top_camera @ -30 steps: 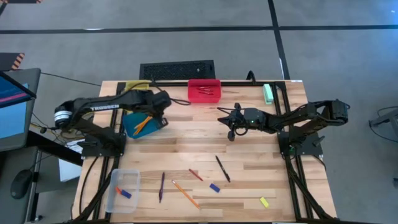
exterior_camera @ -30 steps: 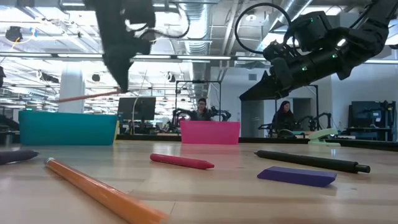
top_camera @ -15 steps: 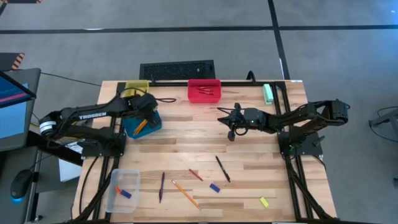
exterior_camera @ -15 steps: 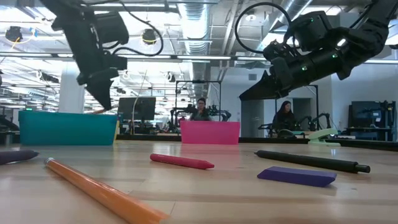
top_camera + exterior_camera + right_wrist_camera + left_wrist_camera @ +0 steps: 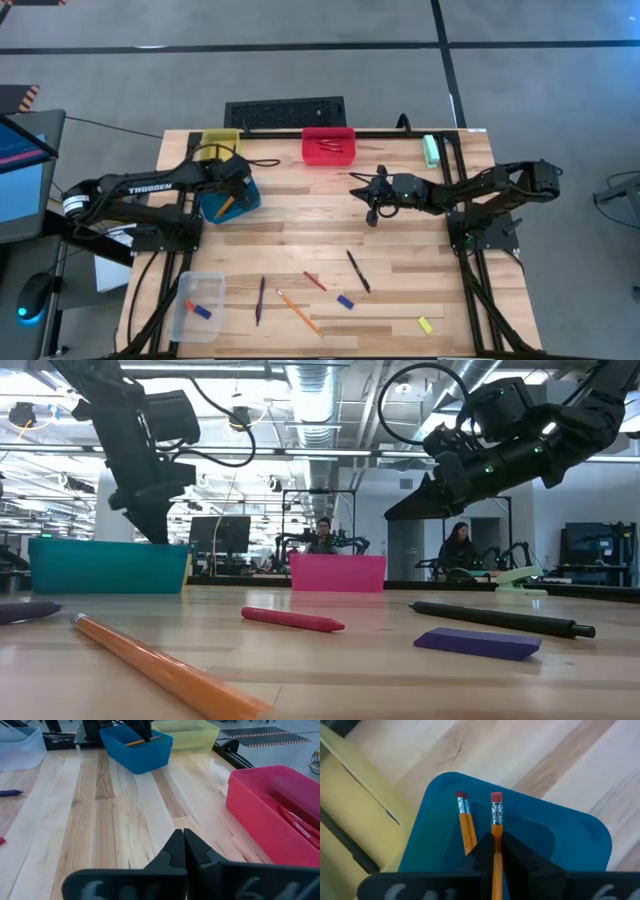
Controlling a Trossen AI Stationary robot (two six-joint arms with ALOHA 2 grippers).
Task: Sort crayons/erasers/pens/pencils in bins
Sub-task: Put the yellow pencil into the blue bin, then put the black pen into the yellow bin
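My left gripper point(image 5: 236, 184) point(image 5: 160, 532) hangs over the teal-blue bin point(image 5: 228, 198), shut on an orange pencil point(image 5: 496, 822). Two other pencils lie inside that bin. My right gripper point(image 5: 355, 190) point(image 5: 392, 516) waits shut above the table's middle, holding nothing. On the near half of the table lie a purple pen point(image 5: 260, 300), another pencil point(image 5: 298, 311), a crayon point(image 5: 315, 281), a black pen point(image 5: 358, 271), a blue eraser point(image 5: 345, 301) and a yellow eraser point(image 5: 424, 324). My left gripper pinches the pencil's shaft point(image 5: 496, 845) between its two fingers, coming steeply from above. The eraser end point(image 5: 496, 797) sticks out past the fingertips over the bin's floor. Whether any part of the pencil rests on the bin, I cannot tell.
A yellow bin point(image 5: 220, 140) and a red bin point(image 5: 329, 145) with crayons stand at the far edge. A clear bin point(image 5: 200, 305) with erasers sits near left. A green object point(image 5: 431, 150) lies far right; a keyboard point(image 5: 285, 112) lies beyond the table.
My left gripper has drawn back toward the table's left edge and sunk over the teal-blue bin, rolling its wrist. The pencil it carries, at first level above the bin's rim, has come down into the bin. Its motion has slowed in the last half second.
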